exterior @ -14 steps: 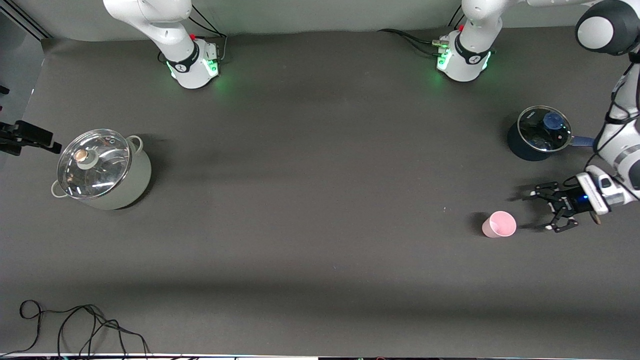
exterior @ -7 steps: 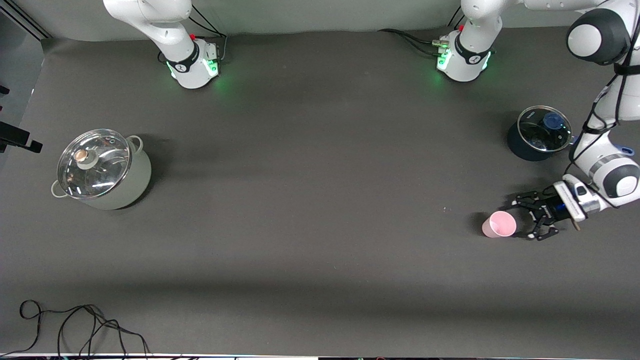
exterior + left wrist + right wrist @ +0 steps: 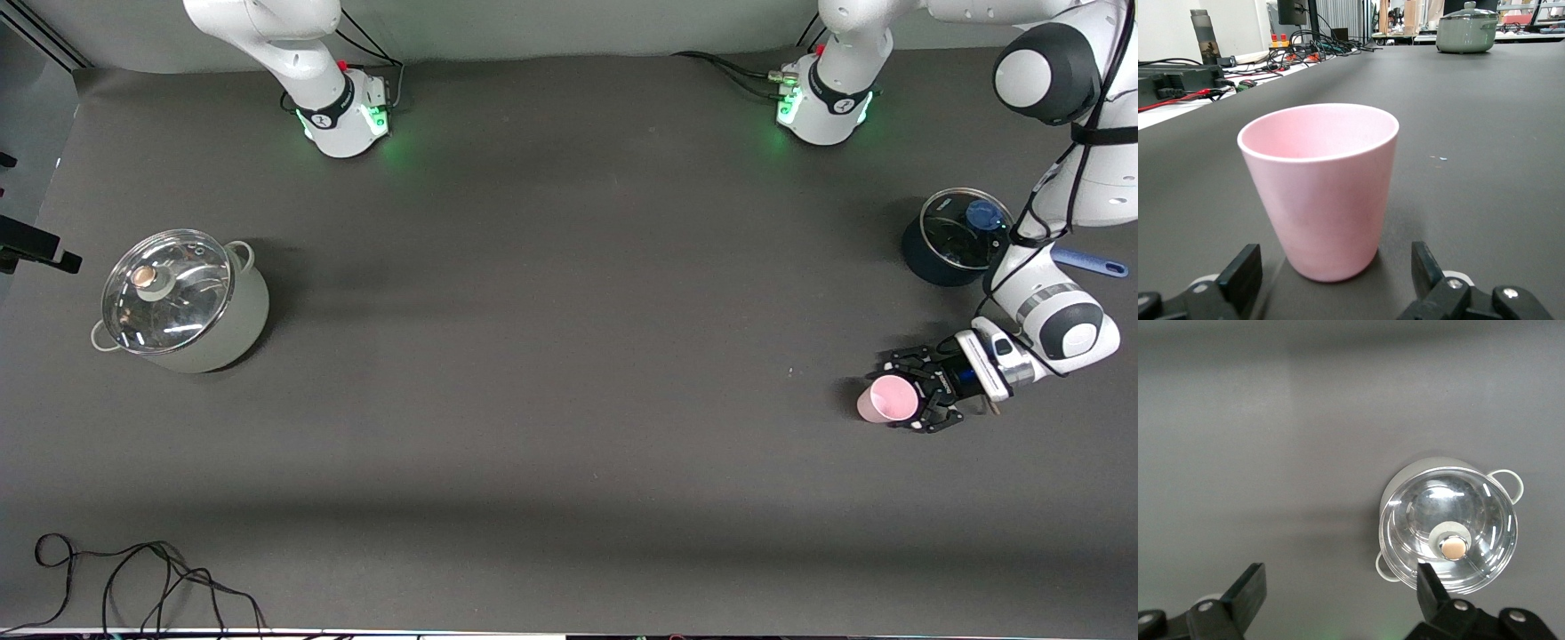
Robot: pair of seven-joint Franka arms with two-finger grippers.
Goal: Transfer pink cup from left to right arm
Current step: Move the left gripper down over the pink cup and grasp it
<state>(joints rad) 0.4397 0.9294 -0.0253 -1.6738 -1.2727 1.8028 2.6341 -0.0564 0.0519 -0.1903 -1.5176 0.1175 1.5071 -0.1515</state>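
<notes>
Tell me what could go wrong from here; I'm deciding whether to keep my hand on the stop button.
The left gripper is open around the small pale-pink plastic cup, which stands upright on the dark table. If one finger meets the light cup first, it may slide or tip. The right gripper hangs open over the grey-green lidded pot, so the handover needs a long carry.

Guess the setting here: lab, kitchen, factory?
Most likely a robotics lab: two white arms bolted to a dark-covered table, loose cables and electronics on a bench nearby, and staged props such as the pink cup.
</notes>
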